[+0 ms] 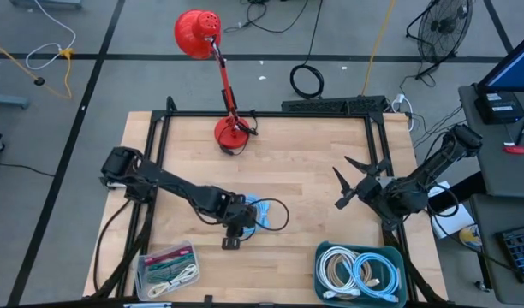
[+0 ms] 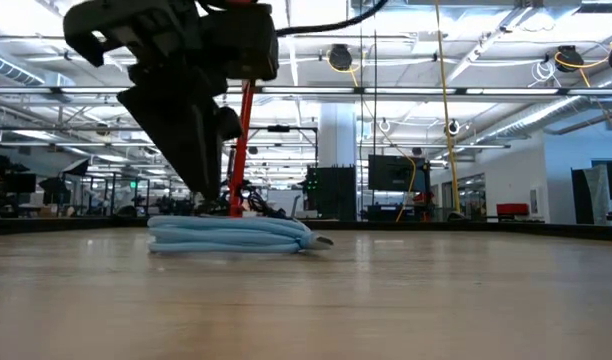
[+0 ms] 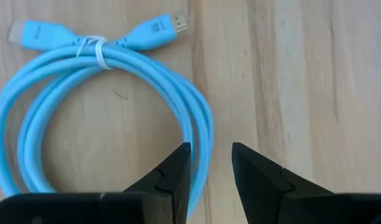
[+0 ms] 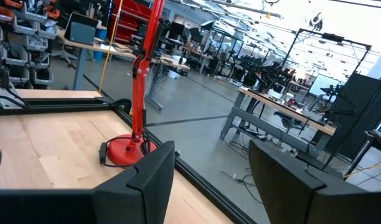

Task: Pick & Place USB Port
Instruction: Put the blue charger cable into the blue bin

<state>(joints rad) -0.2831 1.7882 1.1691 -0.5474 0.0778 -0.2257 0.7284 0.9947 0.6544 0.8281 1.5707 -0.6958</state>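
Light, limp coiled blue USB cable point(image 3: 109, 118): grip bundled strands with left gripper point(image 3: 210, 165), fingers apart, empty above it.

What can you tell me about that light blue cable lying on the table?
The light blue cable is a smooth, plastic-looking USB lead wound into a flat coil of several loops, bound near its two ends by a thin white tie. The plugs point opposite ways, one showing a metal tip. It rests flat on the wooden table, near the front middle. The left gripper hangs just above the coil's edge, fingers apart, one on each side of the strands; whether they touch it is unclear.
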